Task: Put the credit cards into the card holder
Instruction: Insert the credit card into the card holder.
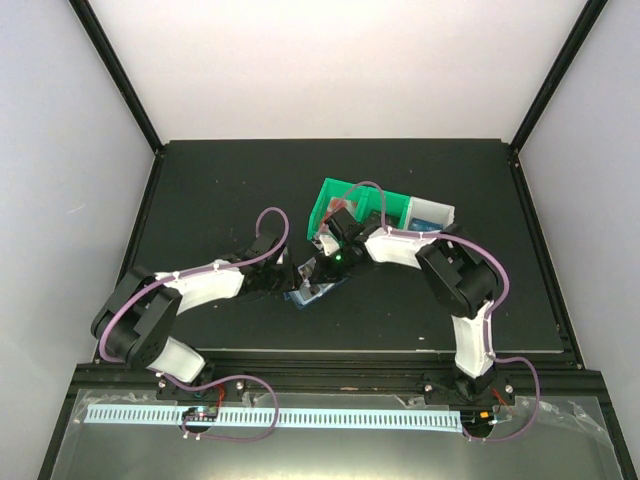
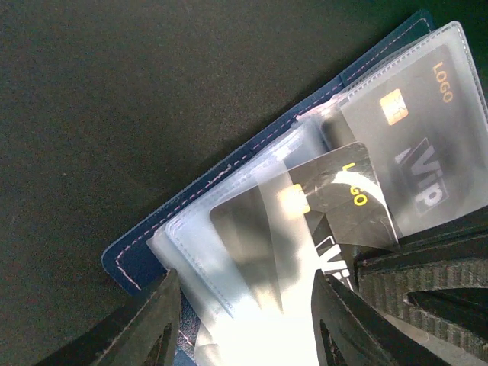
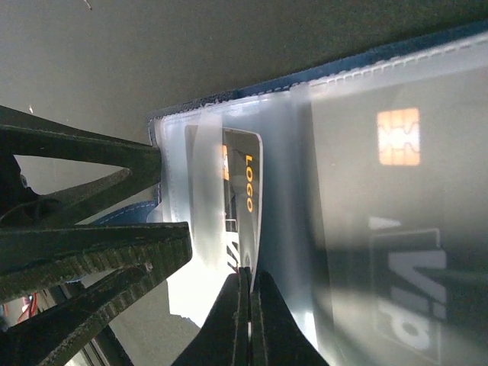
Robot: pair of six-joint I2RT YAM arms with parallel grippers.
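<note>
**Q:** Top view: what is obscured?
**A:** The left arm and right arm meet at frame centre and cover most of the card holder. Only a blue corner shows on the black table, below-left of the green and white compartment tray. The state of the fingers cannot be read here.

**Q:** Left wrist view?
**A:** The card holder lies open, running from lower left to upper right. Its lower part is cut off at the frame bottom and washed out by glare. The cover is navy with pale stitching, and the clear sleeves are fanned. At upper right a sleeved card shows through the plastic: black, with a gold chip, "LOGO" and "VIP". At centre a second card, also black, lies partly under a sleeve flap; whether it is seated in a pocket cannot be told. The left gripper has its fingers apart, straddling the sleeves.

**Q:** Right wrist view?
**A:** At bottom centre the right gripper has its fingers together, clamped on the second card's lower edge. Plastic blurs part of that card's face. The left gripper's fingers fill the left edge, with their tips at the holder's border.
</note>
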